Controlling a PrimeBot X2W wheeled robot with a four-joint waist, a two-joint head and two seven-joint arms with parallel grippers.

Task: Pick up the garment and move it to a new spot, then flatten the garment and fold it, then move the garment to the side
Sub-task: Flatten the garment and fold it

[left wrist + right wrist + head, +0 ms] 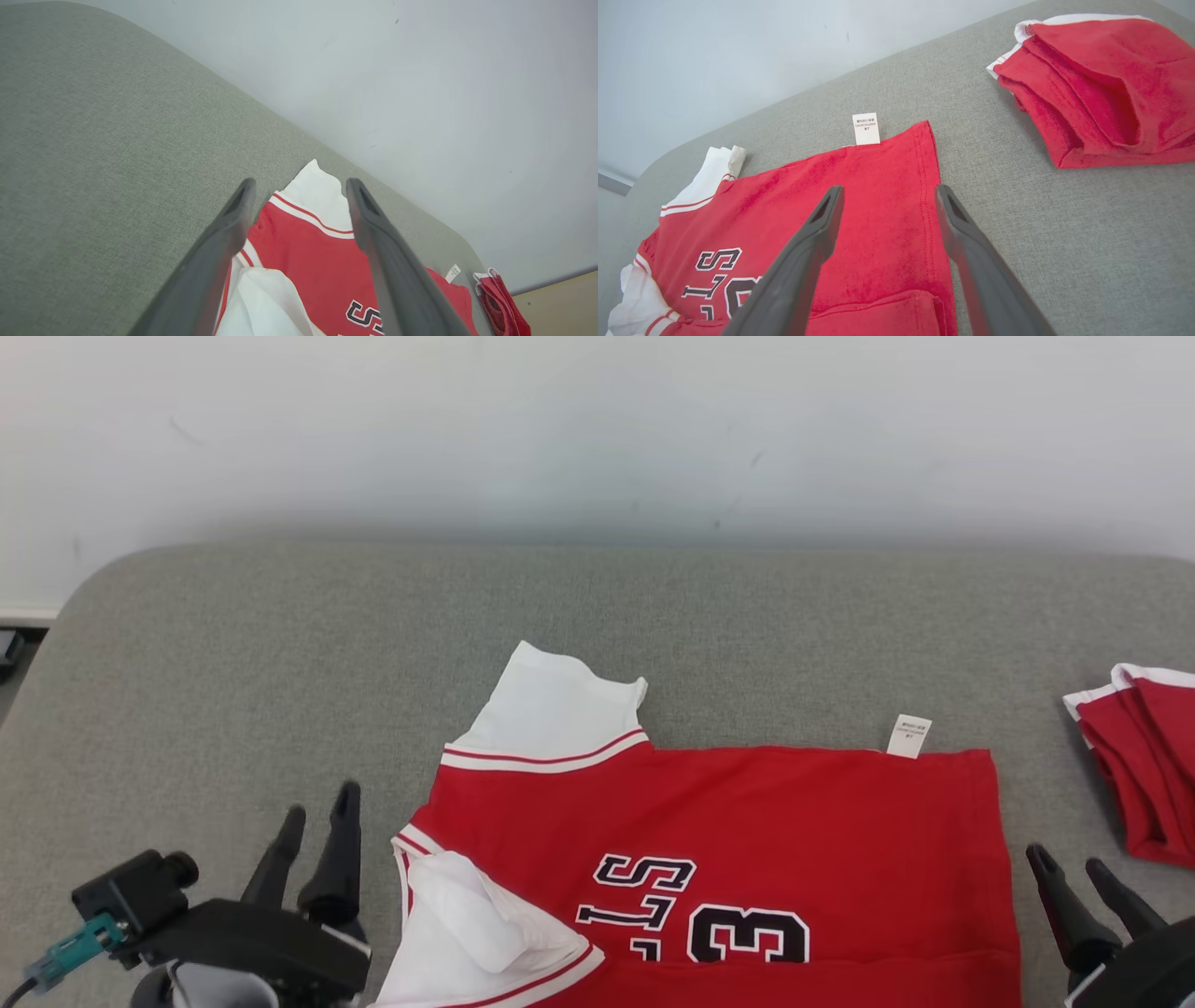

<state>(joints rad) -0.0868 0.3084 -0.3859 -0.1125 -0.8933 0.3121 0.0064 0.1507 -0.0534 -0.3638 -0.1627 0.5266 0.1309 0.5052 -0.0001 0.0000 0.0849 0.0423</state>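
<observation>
Closest to you, the left gripper point(322, 803) sits low at the lower left, just beside the shirt's collar end, its two dark fingers spread apart and empty. At the lower right you have the right gripper point(1067, 861), likewise released, with nothing between its fingers; from its wrist view the fingers hang over the hem corner of the cloth without gripping it. Between the two lies the red jersey point(747, 821), spread flat on the grey padded surface point(280, 644), black-and-white lettering point(695, 915) facing up, with a strip of red doubled over along its near edge. The near white sleeve point(467, 915) is crumpled on the left; beyond it you can see the far white sleeve point(551, 705) pointing away. A white care label point(908, 735) sticks out past the far edge. Well apart to the right rests a second red garment point(1144, 775), folded. Behind everything stands a pale wall point(597, 429).
</observation>
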